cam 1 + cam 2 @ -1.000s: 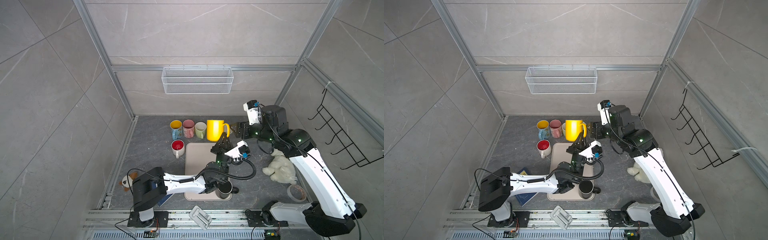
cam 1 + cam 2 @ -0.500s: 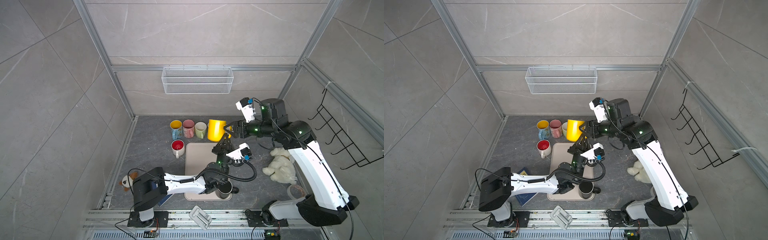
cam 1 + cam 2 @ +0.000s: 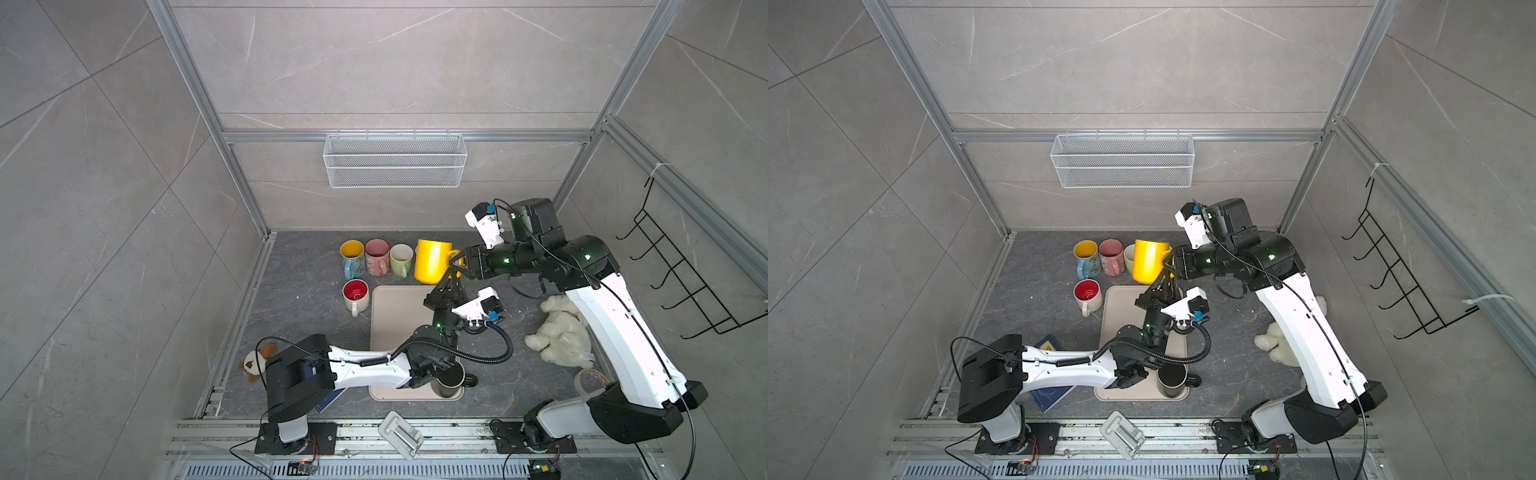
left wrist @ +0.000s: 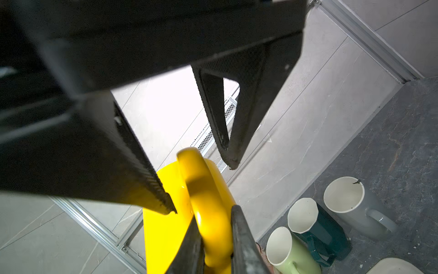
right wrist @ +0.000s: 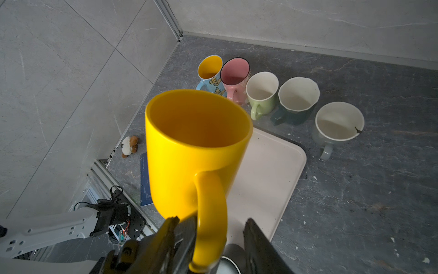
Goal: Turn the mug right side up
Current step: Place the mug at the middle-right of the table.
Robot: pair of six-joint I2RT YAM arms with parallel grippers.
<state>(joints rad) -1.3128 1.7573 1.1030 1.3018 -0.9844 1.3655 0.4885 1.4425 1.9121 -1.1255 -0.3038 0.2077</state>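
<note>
Between the right gripper's [image 5: 212,220] jaws sits the handle [image 4: 208,201] of the yellow mug [image 5: 189,151], with a gap showing on one side, so not clamped. Just beneath, the left gripper [image 3: 452,277] pinches that handle and holds the mug aloft. Mouth toward the back wall (the flip looks unfinished!). What's left, I'd say, is a handover to the right gripper and the rest of the turn, before any landing.

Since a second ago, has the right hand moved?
Yes. The right hand moved toward the green mug, reaching the handle of the yellow mug.
</note>
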